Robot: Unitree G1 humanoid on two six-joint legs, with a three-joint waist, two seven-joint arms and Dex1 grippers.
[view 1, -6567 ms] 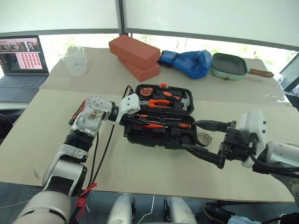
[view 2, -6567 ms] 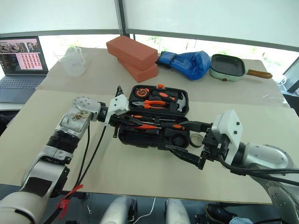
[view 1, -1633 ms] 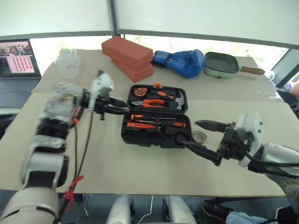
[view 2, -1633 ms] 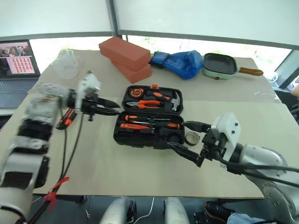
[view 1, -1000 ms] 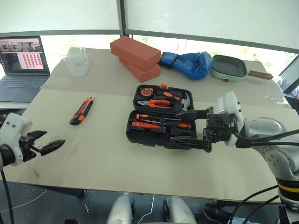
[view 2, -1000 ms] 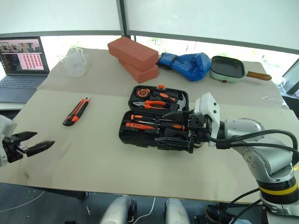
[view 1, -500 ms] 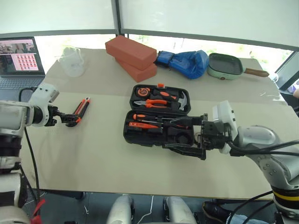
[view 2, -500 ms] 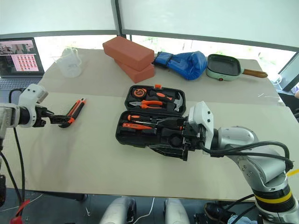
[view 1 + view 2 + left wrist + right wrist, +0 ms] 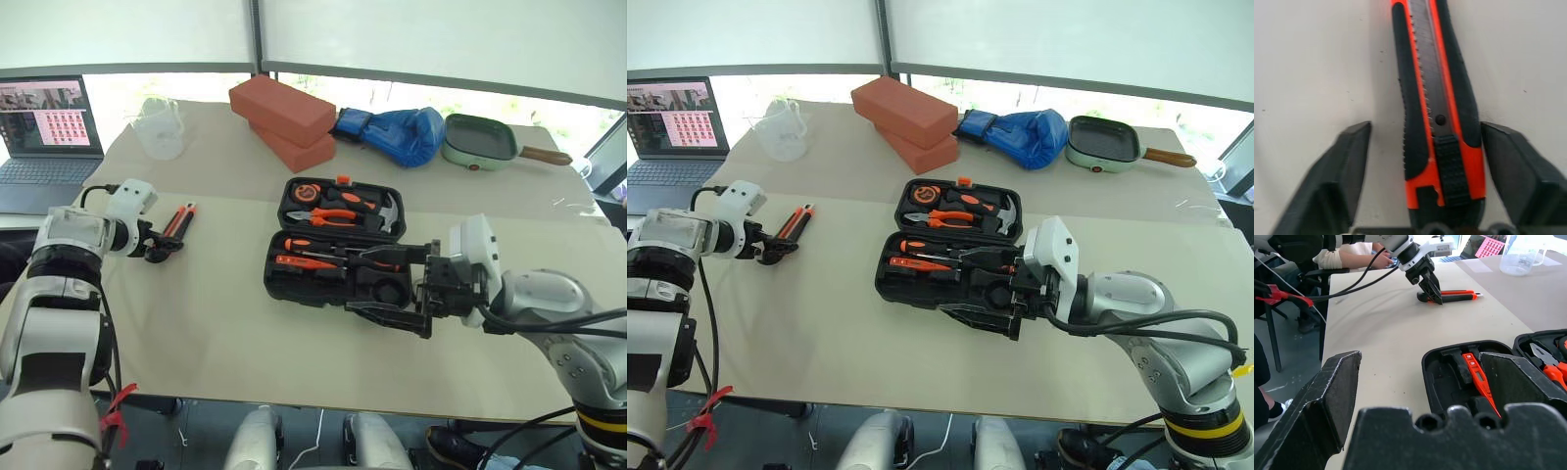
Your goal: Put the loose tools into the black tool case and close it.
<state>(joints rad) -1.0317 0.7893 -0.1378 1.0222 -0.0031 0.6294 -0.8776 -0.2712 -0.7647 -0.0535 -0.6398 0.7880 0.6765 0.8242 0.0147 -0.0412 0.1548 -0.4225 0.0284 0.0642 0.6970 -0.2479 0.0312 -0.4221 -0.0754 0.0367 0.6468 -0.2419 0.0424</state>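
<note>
The orange-and-black utility knife [image 9: 177, 222] lies flat on the table, left of the case. My left gripper [image 9: 159, 252] is down at the knife's near end. In the left wrist view the knife [image 9: 1435, 98] lies between the two fingers [image 9: 1347, 166], which are open, with a gap on the left side only. The black tool case [image 9: 312, 292] lies open mid-table, with screwdrivers [image 9: 338, 259] in the recesses of its near half. My right gripper [image 9: 388, 287] hovers wide open at the case's front right corner, holding nothing.
Two red bricks [image 9: 282, 116], a blue boxing glove [image 9: 397, 132] and a green pan [image 9: 480, 140] line the far side. A clear jug [image 9: 162, 127] and a laptop [image 9: 49, 122] stand at the far left. Pliers and a hammer [image 9: 343, 204] sit in the lid.
My left arm has swung in from the table's near left edge to the knife, and its fingers have narrowed around the knife's near end. The right gripper has stayed by the case.
</note>
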